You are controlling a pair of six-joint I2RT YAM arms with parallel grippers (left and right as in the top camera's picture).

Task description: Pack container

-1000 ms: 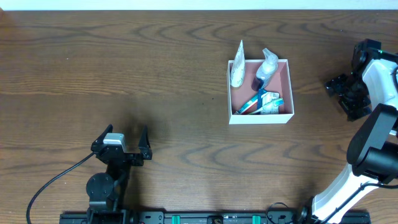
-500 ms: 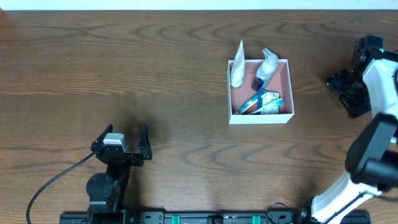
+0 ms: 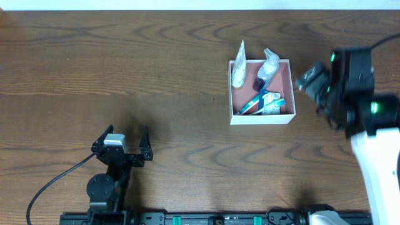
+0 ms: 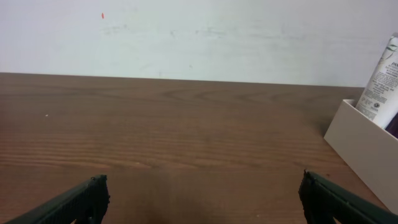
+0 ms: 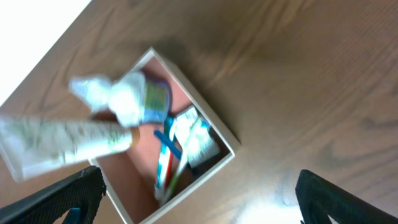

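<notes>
The container, a square shallow box with white walls and a dusty-pink inside, sits right of the table's middle. A white tube leans over its back wall. A small bottle, toothbrushes and a green-and-white packet lie inside. My right gripper hovers just right of the container, open and empty. Its wrist view looks down on the container, tube, bottle and toothbrushes beyond the right gripper. Open and empty too, my left gripper rests far off at the front left.
Dark wood table all around. In the left wrist view the container's white wall and the tube show at the right edge, past the left gripper. A black cable trails from the left gripper.
My right arm has swung from the table's far right edge leftward to the container's right side, still open. The left arm and the container's contents have not moved.
</notes>
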